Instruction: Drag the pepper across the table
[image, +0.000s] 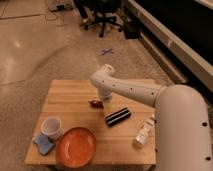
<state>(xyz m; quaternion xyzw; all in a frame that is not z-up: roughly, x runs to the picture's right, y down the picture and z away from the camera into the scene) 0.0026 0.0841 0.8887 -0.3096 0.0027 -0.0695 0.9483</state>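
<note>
Dark red and glossy, the pepper (95, 104) lies on the surface (70, 95) near its middle, just up and left of the bar (117, 116) and apart from it. Its long axis runs roughly side to side in the view, at an angle to the bar's diagonal. The gripper (102, 98) hangs from the white arm straight down over the pepper's end nearer the bar, slightly to its far side. It is so close that touching or a small gap both look possible. Whether the jaws are open, closed or pinching the pepper cannot be told. Judging by this, the drag turns on the jaws sitting at that bar-side end. A sweep away from the bar would likely carry the pepper lengthwise over bare wood.
</note>
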